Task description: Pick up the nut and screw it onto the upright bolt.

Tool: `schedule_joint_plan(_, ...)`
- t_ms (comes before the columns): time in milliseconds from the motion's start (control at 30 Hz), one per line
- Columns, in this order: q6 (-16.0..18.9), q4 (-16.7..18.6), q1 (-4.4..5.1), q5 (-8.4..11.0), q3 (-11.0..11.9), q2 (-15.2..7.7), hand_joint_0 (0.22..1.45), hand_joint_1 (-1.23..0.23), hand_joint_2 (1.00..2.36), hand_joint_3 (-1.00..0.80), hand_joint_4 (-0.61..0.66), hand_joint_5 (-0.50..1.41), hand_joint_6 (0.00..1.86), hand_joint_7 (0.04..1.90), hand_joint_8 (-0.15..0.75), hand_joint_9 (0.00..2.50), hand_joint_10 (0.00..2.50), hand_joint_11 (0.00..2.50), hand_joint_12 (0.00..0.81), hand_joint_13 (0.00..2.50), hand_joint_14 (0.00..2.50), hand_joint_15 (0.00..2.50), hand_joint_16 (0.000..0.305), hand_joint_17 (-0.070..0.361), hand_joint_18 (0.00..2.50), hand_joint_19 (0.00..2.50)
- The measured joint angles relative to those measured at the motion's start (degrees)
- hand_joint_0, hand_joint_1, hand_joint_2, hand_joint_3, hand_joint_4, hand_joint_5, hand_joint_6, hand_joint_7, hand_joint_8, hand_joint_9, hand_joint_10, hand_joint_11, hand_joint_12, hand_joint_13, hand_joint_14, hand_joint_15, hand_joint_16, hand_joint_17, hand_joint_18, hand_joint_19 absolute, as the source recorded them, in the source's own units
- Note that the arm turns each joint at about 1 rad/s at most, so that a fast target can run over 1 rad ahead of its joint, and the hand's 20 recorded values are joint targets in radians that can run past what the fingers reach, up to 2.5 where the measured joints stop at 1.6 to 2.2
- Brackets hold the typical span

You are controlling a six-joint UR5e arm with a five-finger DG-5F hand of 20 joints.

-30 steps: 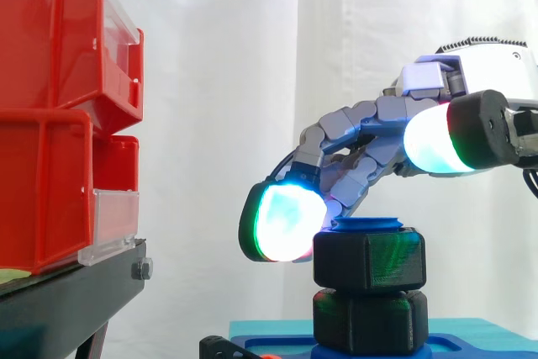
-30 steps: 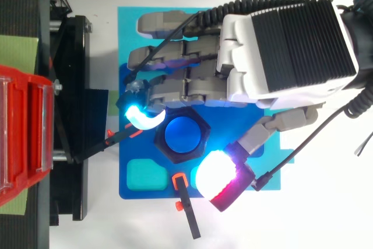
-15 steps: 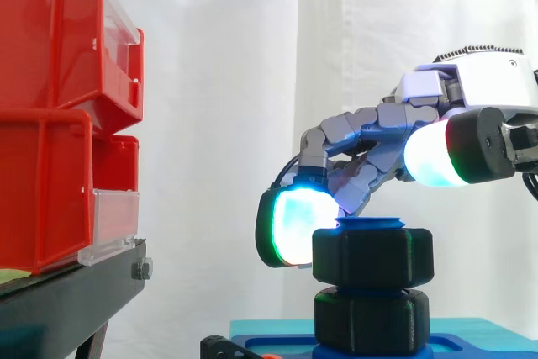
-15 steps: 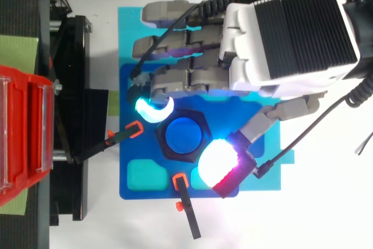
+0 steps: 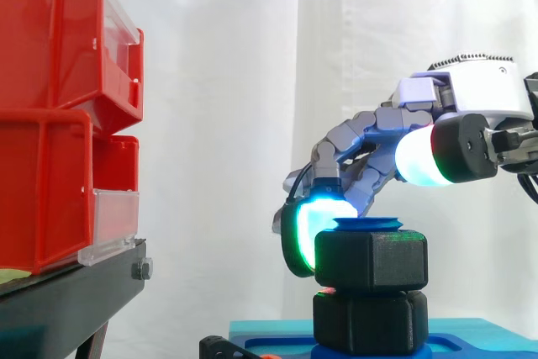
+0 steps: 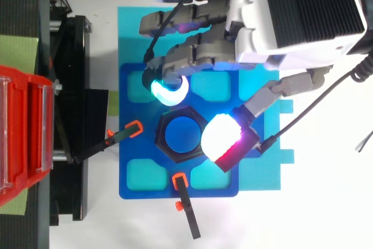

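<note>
A black hex nut (image 5: 370, 260) (image 6: 159, 137) sits on the upright blue bolt (image 6: 182, 135), whose top (image 5: 367, 224) shows just above it. Under the nut is a second black hex block (image 5: 368, 321) on the blue base plate (image 6: 145, 193). My hand (image 5: 471, 107) (image 6: 297, 10) reaches in from the right with its fingers curled round the nut. A cyan-glowing fingertip (image 5: 307, 224) (image 6: 169, 90) lies at the nut's left side. The white-glowing thumb pad (image 6: 224, 141) (image 5: 416, 157) hangs above and to the right of the nut.
Red bins (image 5: 59, 124) are stacked on a black stand (image 5: 76, 292) at the left. Two black clamps with orange tips (image 6: 185, 202) (image 6: 119, 135) lie on the blue plate's front and left edges. A white curtain hangs behind.
My hand has turned about the bolt: the glowing fingertip swung from the nut's left corner round toward its far side, the thumb pad came up along the right edge. The nut's faces have shifted.
</note>
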Motion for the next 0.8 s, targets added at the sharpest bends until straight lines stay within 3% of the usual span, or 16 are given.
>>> schedule_joint_plan(133, 0.0, 0.0, -0.32, -0.1, 0.0, 0.0, 0.53, -0.36, 1.0, -0.5, 0.22, -0.11, 0.86, 1.03, 0.38, 1.18, 0.01, 0.23, 0.269, 0.69, 0.0, 0.0, 0.024, 0.054, 0.35, 0.0)
schedule_joint_plan(233, 0.0, -0.1, -0.64, -0.47, 0.3, 0.0, 0.53, -0.36, 1.0, -0.5, 0.2, -0.11, 0.81, 1.01, 0.362, 1.13, 0.01, 0.23, 0.271, 0.68, 0.0, 0.0, 0.025, 0.055, 0.34, 0.0)
schedule_joint_plan(333, 0.0, -0.5, -0.98, -1.19, 1.0, 0.0, 0.52, -0.34, 1.0, -0.5, 0.23, -0.1, 0.54, 1.31, 0.326, 1.0, 0.0, 0.16, 0.293, 0.6, 0.0, 0.0, 0.028, 0.064, 0.27, 0.0)
schedule_joint_plan(433, 0.0, -1.0, -1.11, -1.71, 1.4, 0.0, 0.51, -0.32, 1.0, -0.5, 0.27, -0.14, 0.5, 1.09, 0.304, 0.89, 0.0, 0.05, 0.298, 0.54, 0.0, 0.0, 0.031, 0.069, 0.2, 0.0)
schedule_joint_plan(567, 0.0, -1.1, -1.12, -1.91, 1.8, 0.0, 0.51, -0.3, 1.0, -0.5, 0.24, -0.19, 0.5, 0.79, 0.277, 0.75, 0.0, 0.0, 0.294, 0.5, 0.0, 0.0, 0.035, 0.078, 0.18, 0.0)
schedule_joint_plan(800, 0.0, -0.4, -0.76, -1.88, 2.5, 0.0, 0.5, -0.27, 1.0, -0.5, 0.21, -0.2, 0.5, 0.68, 0.265, 0.69, 0.0, 0.0, 0.293, 0.44, 0.0, 0.0, 0.038, 0.085, 0.12, 0.0)
